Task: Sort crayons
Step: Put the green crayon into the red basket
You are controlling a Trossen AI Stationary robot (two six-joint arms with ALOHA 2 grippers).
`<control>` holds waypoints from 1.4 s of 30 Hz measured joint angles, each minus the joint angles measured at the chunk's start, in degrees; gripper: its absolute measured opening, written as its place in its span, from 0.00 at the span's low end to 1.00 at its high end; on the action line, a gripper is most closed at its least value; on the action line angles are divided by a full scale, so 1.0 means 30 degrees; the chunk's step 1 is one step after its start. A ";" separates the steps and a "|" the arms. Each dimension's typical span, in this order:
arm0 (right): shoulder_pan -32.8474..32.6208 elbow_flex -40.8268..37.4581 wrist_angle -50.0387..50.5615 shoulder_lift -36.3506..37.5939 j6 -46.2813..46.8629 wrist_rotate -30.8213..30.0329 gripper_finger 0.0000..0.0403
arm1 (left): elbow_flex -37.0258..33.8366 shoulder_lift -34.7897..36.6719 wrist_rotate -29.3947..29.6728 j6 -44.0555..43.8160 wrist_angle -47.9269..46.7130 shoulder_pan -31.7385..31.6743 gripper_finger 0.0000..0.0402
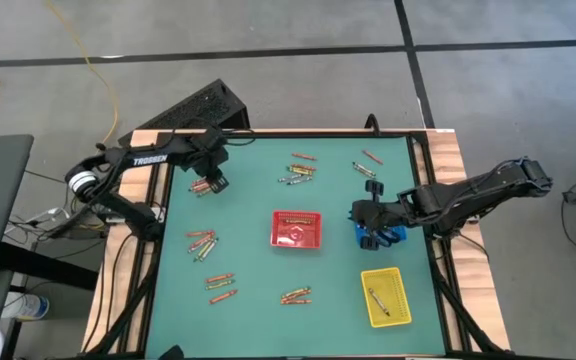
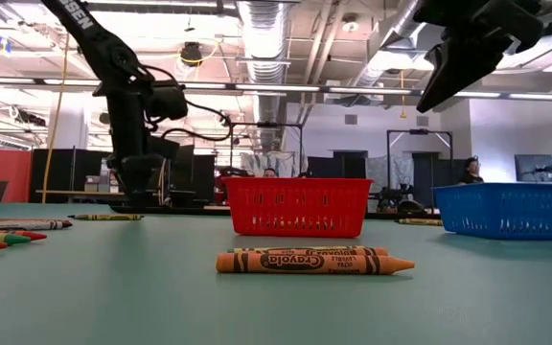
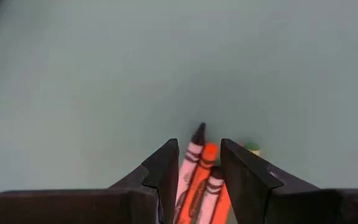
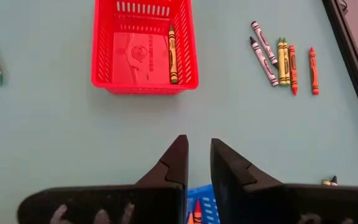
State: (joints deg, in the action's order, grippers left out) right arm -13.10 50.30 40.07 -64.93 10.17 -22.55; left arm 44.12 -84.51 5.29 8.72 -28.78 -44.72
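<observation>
Green-topped table (image 1: 258, 300), crayons scattered in small clusters, three small plastic trays toward the right half.

Step in hand, as I judge it: left arm is at a pick; right arm is over its tray, at or just past a drop.

Left end effector (image 1: 215, 182) is down at the far-left cluster of thin wax crayons (image 1: 204, 186). In its wrist view the two dark fingers (image 3: 166, 171) stand partly apart, straddling a grey-wrapped crayon (image 3: 192, 155) and an orange one (image 3: 202, 180), with a third beside them. Not yet clamped; fingers flank several sticks at once. Next move calls for closing on a single crayon or shifting to isolate one, then lifting clear toward the matching tray.

Right end effector (image 1: 371, 225) hangs over the blue mesh tray (image 1: 396, 236) at mid-right. Fingers nearly together with a narrow gap; nothing seen between them. Blue tray already holds crayons, orange tips showing (image 4: 196, 218).

Red mesh tray (image 1: 297, 229) sits mid-table with one greenish crayon (image 4: 173, 55) along its side. Yellow mesh tray (image 1: 385, 296), near right, holds one crayon (image 1: 379, 299).

Unsorted: clusters at far centre (image 1: 300, 170), far right (image 1: 367, 165), left (image 1: 202, 243), near left (image 1: 220, 287), near centre (image 1: 295, 295). Most of the job remains.

Pose: left arm reaches in from the far-left corner, wrist angled down to the table. Right arm stretches in from the right edge, wrist raised above the tray.
</observation>
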 joint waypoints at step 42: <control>0.0780 0.0000 -0.0204 -0.0007 -0.1076 0.0040 0.15 | -0.2752 0.1936 0.1853 -0.2827 -0.0486 0.3343 0.27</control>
State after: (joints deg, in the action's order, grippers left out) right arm -10.76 50.30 39.46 -64.95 6.94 -22.43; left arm 35.86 -78.70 10.85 0.24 -30.23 -34.69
